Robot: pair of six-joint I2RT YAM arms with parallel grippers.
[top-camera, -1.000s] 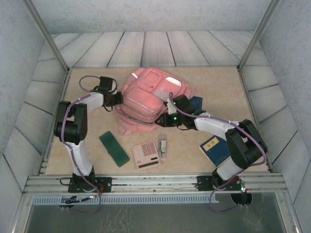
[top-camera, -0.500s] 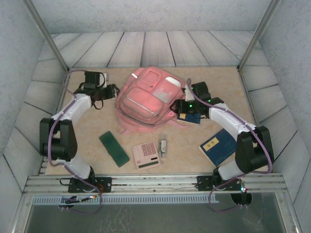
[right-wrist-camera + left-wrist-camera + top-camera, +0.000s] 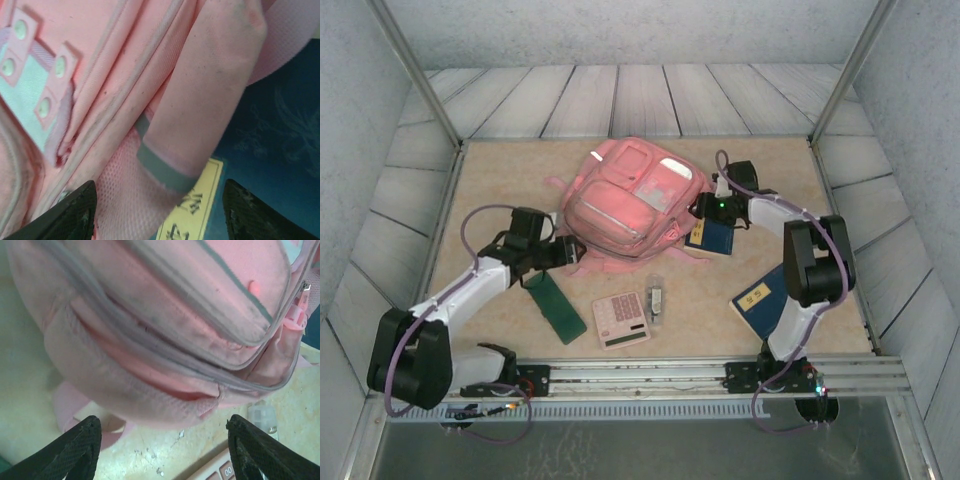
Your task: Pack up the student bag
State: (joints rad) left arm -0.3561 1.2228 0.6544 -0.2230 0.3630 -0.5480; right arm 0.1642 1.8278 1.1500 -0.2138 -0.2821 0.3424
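Note:
The student bag (image 3: pixel 630 198) is a large pink backpack lying flat in the middle of the table, with its zipped pockets facing up. My left gripper (image 3: pixel 567 251) sits at the bag's near left corner. In the left wrist view this gripper (image 3: pixel 165 452) is open, with bare table between its fingers and the bag (image 3: pixel 165 315) just ahead. My right gripper (image 3: pixel 704 208) is at the bag's right side. Its wrist view shows it (image 3: pixel 160 215) open above a pink strap (image 3: pixel 210 100) and a blue book (image 3: pixel 280 150).
A blue book (image 3: pixel 712 236) lies against the bag's right edge. A second blue book (image 3: pixel 761 301) lies near the right arm's base. A pink calculator (image 3: pixel 622 319), a green case (image 3: pixel 556 306) and a small clear item (image 3: pixel 656 298) lie in front of the bag.
My left gripper let go and opened, then swung from the bag's far left side to its near left corner. My right gripper moved from the bag's near edge to its right side.

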